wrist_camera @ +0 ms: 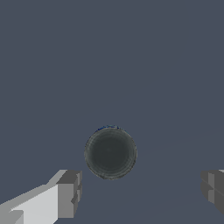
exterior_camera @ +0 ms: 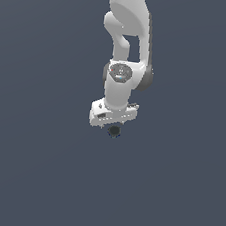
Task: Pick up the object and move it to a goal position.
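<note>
One object (wrist_camera: 110,152) between gripper (wrist_camera: 140,192) fingers

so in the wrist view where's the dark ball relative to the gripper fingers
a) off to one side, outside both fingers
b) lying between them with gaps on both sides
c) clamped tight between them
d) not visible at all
b: in the wrist view the dark ball sits between the two fingers with bare floor showing on either side, so the gripper is open and not touching it.

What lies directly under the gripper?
The dark round object lies under the open gripper, between its fingers, untouched. Its underside cannot be seen.
</note>
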